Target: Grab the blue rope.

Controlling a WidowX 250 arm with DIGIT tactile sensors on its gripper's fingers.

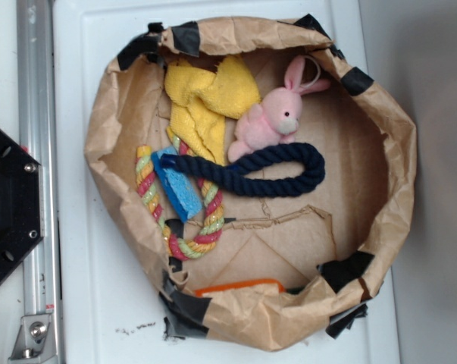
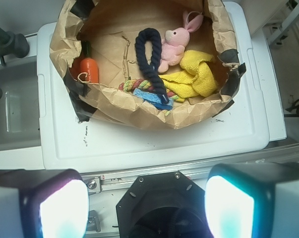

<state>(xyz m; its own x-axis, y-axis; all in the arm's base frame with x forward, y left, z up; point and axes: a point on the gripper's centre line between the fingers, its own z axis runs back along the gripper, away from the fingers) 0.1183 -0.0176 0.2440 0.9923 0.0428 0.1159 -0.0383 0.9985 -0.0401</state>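
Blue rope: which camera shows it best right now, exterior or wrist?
The exterior view: the blue rope lies there as a whole long loop, one end over the blue sponge, beside the pink bunny. In the wrist view the rope is smaller and farther off, its lower end near the paper bag's rim. The gripper is open.

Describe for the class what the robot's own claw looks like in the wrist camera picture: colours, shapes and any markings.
Only the claw shows, at the bottom edge of the wrist view. Its two fingers are blocky, dark-edged pads with rounded corners, and their faces look glaring white with a cyan tinge and a pink fringe on the left one. No markings or cables on them can be made out. The arm itself is out of view.
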